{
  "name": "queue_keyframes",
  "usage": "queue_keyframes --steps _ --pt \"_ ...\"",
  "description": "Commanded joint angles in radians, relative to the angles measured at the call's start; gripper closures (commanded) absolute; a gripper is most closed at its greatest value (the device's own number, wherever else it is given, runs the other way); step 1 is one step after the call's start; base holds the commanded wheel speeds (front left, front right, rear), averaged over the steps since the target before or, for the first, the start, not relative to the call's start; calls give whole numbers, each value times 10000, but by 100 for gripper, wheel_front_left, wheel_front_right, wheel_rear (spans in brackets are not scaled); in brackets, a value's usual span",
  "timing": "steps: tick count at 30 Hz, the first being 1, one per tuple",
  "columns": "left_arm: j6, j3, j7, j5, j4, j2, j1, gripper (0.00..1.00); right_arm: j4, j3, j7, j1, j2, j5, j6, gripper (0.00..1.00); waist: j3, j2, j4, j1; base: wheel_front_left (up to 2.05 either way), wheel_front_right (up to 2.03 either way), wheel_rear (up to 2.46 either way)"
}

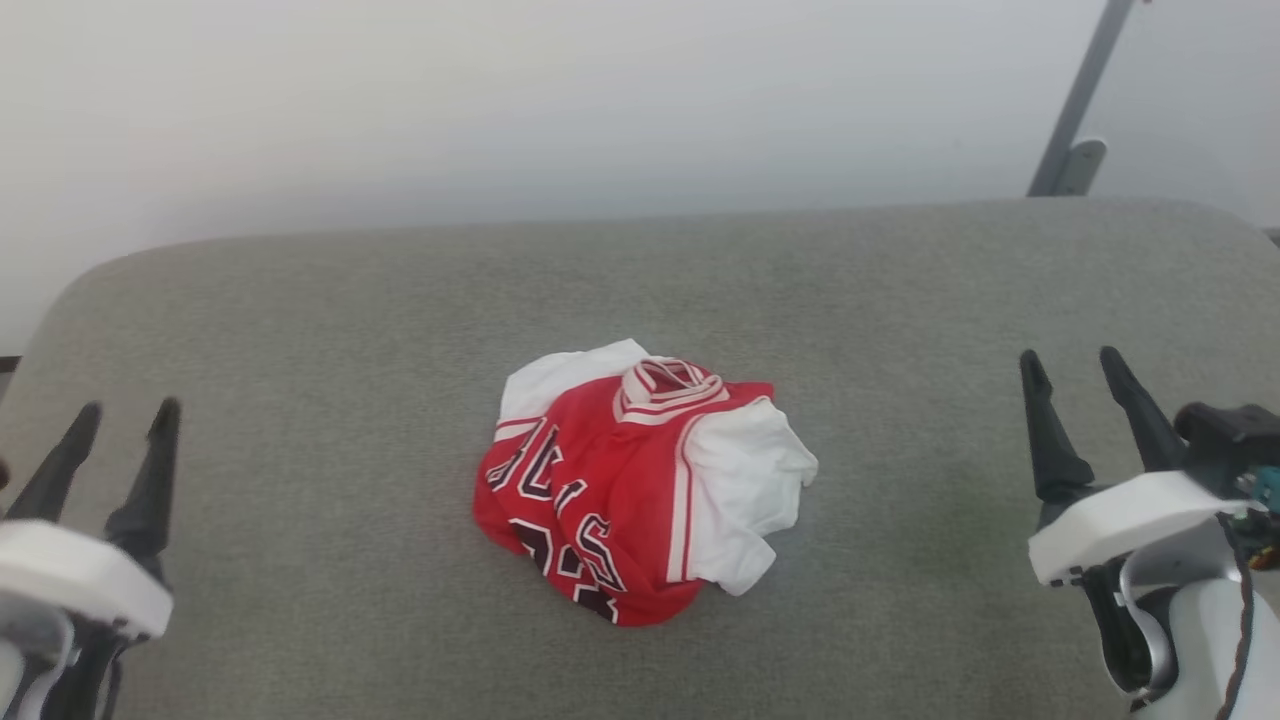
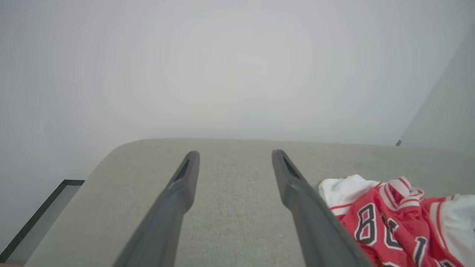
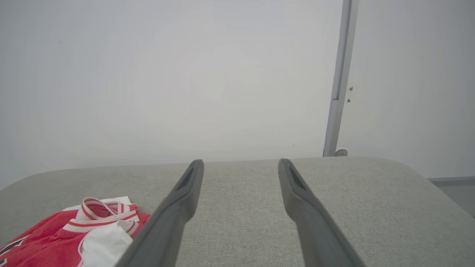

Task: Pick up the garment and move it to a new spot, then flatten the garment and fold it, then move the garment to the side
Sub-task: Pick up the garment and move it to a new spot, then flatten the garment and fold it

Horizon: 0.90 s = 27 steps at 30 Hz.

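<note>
Head view: the garment (image 1: 640, 480) lies crumpled at the middle of the desk (image 1: 300, 350), between my left end effector (image 1: 130, 405) and right end effector (image 1: 1069, 354), both spread and empty; I judge a raised fold the best pinch.

A grey fabric-covered table (image 1: 300, 330) carries one crumpled red-and-white garment (image 1: 640, 480).

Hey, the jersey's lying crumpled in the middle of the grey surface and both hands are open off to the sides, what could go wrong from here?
1. The jersey is bunched in layers, so a pinch may catch several folds and lift it as a wad that is hard to flatten.
2. The left hand and right hand stand wide on either side; uneven grabs could twist it.
</note>
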Motion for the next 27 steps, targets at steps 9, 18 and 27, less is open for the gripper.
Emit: queue_keyframes --steps 9,18,27 --pt "-273 1749 -327 523 36 -555 1589 0 -266 -371 59 506 104 -70 3 0 -208 -1 464 0 0 0 0" --pt "-872 3138 -323 1268 115 -1354 2270 0 -427 -371 205 670 222 0 5 0 -204 -1 556 0 0 0 0" --pt "-1171 3566 -325 1620 117 -1815 2148 0 -496 140 564 563 181 175 5 0 0 -1 679 0 0 0 0"
